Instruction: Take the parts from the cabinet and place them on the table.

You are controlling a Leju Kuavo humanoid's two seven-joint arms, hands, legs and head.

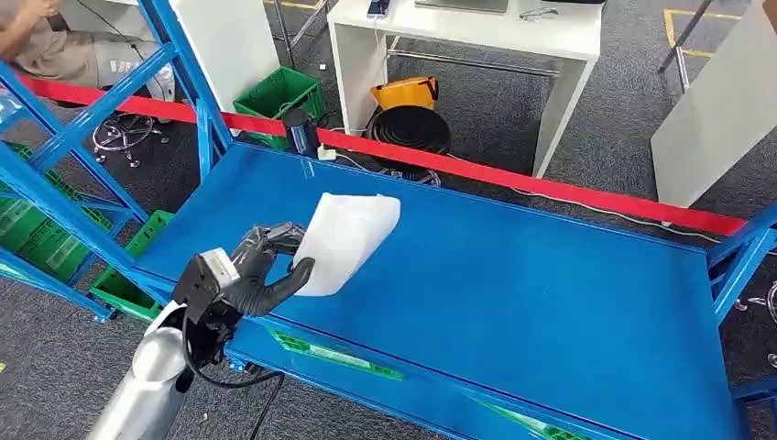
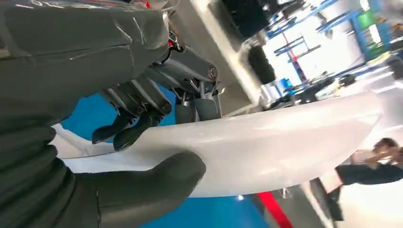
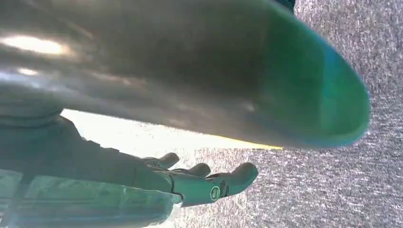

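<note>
Our left robot hand (image 1: 261, 270) sits at the lower left of the head view, dark fingers and thick thumb closed on a white part (image 1: 341, 240), a thin, curved, glossy sheet. We see the part held by its lower corner, tilted up and away toward the middle of the frame, lifted above the blue surface (image 1: 513, 302). In the left wrist view the same robot hand (image 2: 142, 142) pinches the white part (image 2: 266, 142) between the thumb (image 2: 147, 187) on one face and the dark fingers (image 2: 126, 128) on the other, and the sheet stretches off toward the right side of that picture.

Our right robot hand (image 3: 190, 183) shows in the right wrist view, low in the frame, fingers stretched out and slightly apart with nothing in them, hanging over grey carpet (image 3: 332, 190).

Along the far edge of the blue surface we see a red bar (image 1: 550, 188) running across the head view. Beyond it, at the upper middle, stands a white desk (image 1: 476, 37) with a round black stool and a yellow-orange bag (image 1: 408, 119) under it. A green crate (image 1: 279, 96) sits on the floor at the upper left, and more green crates (image 1: 41, 234) lie behind the blue frame at the left edge. A person (image 1: 55, 41) sits in the upper left corner.
</note>
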